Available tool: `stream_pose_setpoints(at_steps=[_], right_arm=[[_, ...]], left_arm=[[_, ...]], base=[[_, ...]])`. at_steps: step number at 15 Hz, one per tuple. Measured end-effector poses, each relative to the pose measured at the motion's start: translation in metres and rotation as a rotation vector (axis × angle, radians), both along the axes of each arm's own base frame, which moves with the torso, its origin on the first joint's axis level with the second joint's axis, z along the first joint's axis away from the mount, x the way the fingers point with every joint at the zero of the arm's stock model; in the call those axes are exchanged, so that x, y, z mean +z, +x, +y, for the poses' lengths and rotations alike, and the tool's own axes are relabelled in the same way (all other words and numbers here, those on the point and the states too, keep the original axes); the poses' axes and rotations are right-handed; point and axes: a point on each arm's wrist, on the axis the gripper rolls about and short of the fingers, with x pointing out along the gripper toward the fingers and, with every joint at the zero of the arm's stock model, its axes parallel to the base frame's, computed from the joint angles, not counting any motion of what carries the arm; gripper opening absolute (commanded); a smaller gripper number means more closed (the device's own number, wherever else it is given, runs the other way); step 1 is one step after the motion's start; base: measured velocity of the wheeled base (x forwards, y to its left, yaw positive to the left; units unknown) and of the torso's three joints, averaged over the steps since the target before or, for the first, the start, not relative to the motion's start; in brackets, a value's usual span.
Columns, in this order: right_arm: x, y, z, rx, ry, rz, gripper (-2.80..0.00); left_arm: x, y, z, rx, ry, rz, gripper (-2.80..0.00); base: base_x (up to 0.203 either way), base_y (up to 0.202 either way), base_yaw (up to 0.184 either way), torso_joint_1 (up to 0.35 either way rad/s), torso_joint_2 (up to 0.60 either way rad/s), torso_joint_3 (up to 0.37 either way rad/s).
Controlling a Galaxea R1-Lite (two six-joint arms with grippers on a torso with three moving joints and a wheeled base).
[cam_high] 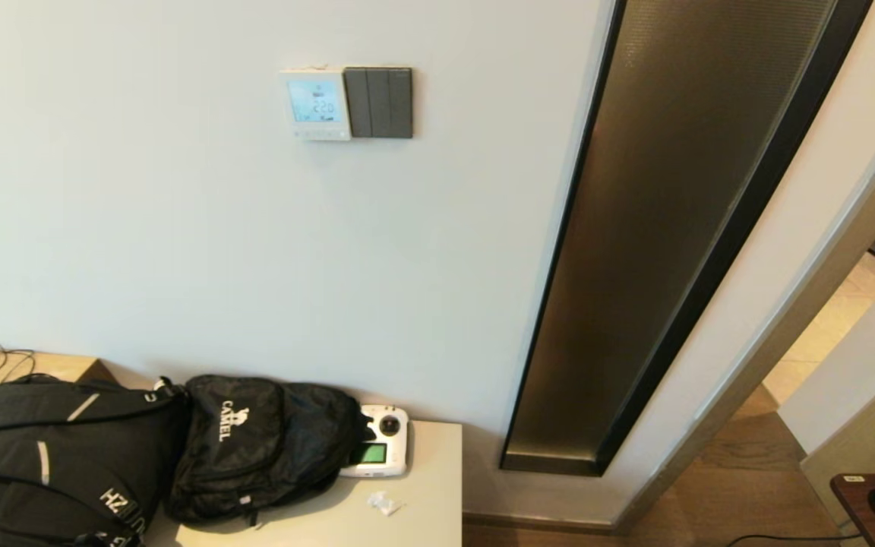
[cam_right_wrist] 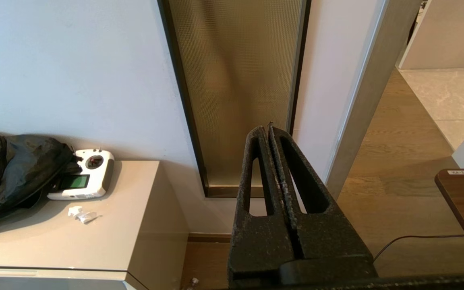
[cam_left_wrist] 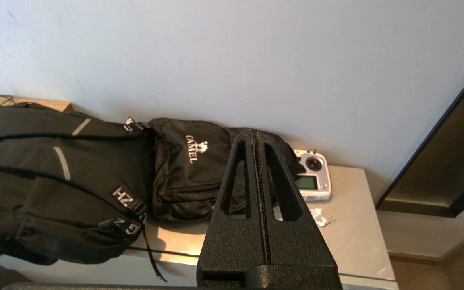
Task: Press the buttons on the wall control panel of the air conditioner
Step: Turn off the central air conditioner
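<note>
The white wall control panel [cam_high: 316,104] hangs high on the pale wall, its screen lit pale blue with digits. A row of tiny pale buttons [cam_high: 319,132] runs along its bottom edge. Neither arm shows in the head view. My left gripper [cam_left_wrist: 254,133] is shut and empty, low down, pointing at the black bags on the cabinet. My right gripper [cam_right_wrist: 266,129] is shut and empty, low down, pointing at the base of the bronze wall strip. The panel is out of both wrist views.
A dark grey three-rocker switch plate [cam_high: 380,102] adjoins the panel's right side. Below stand a beige cabinet [cam_high: 430,486] with two black backpacks [cam_high: 255,444], a white handheld remote [cam_high: 380,452] and a paper scrap [cam_high: 384,503]. A tall bronze strip [cam_high: 673,228] and doorway lie to the right.
</note>
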Motion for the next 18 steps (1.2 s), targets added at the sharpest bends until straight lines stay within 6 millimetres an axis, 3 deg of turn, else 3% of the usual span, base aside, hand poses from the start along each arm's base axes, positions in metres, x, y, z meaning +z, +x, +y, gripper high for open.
stream_pose_setpoints(at_steps=[18], right_arm=[[0.0,0.0,0.0,0.0,0.0,0.0,-2.8]], left_arm=[[0.0,0.0,0.0,0.0,-0.005,0.0,-2.8]], base=[[0.0,0.0,0.0,0.0,0.0,0.0]])
